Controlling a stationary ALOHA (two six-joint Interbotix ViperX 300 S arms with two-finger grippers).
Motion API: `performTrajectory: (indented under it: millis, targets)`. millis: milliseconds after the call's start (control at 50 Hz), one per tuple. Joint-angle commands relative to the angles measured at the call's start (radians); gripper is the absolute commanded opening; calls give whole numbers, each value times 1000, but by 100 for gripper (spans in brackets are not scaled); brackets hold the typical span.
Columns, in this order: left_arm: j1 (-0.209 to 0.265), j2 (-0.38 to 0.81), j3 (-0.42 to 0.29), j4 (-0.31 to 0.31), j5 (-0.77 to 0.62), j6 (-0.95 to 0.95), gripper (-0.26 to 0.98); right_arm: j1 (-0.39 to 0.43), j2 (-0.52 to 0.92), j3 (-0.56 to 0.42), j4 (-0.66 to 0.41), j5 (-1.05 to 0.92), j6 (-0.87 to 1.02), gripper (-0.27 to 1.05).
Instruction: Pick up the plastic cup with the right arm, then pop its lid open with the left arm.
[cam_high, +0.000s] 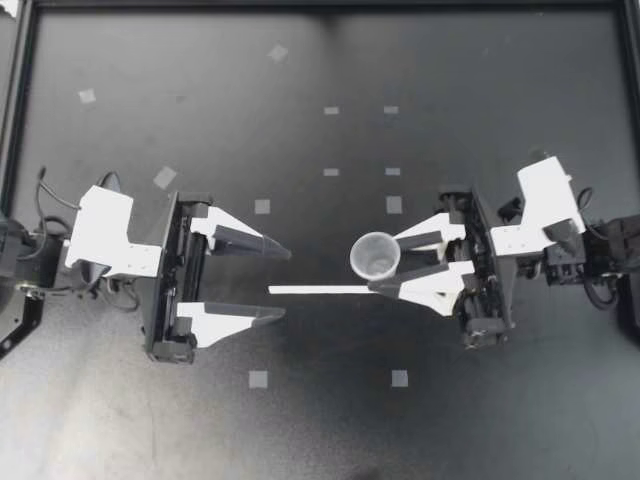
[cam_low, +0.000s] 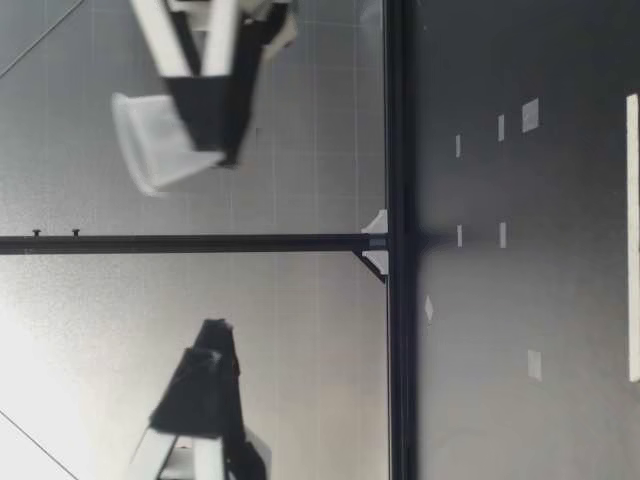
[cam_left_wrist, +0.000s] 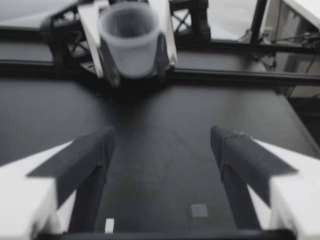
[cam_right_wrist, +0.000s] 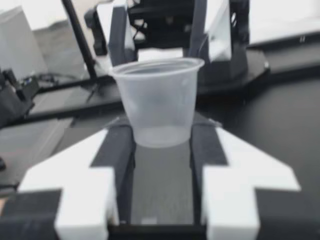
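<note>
One translucent plastic cup (cam_high: 375, 255), centre right of the top view, is pinched by the right jaws above the surface (cam_high: 320, 430). Left jaws are spread. One white strip (cam_high: 320, 290) is laid flat.

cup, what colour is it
Translucent whitish cup; best seen in the right wrist view.

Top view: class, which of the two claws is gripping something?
The right claw, shut on a clear plastic cup; the left claw stands wide open, holding nothing.

A matte black table (cam_high: 320, 430) is dotted with small pale tape squares (cam_high: 259, 379). A black frame rail (cam_low: 395, 100) edges it.
</note>
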Motion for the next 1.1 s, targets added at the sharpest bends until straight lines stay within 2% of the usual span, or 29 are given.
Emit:
performTrajectory:
  millis: [0,1080]
  targets:
    - [0,3,-8,-2,-29,0,68,11,8,-20,-5,-2,2,24]
    - [0,18,-2,-3,-41,-5,68,17,26,-37,-18,31,-9,24]
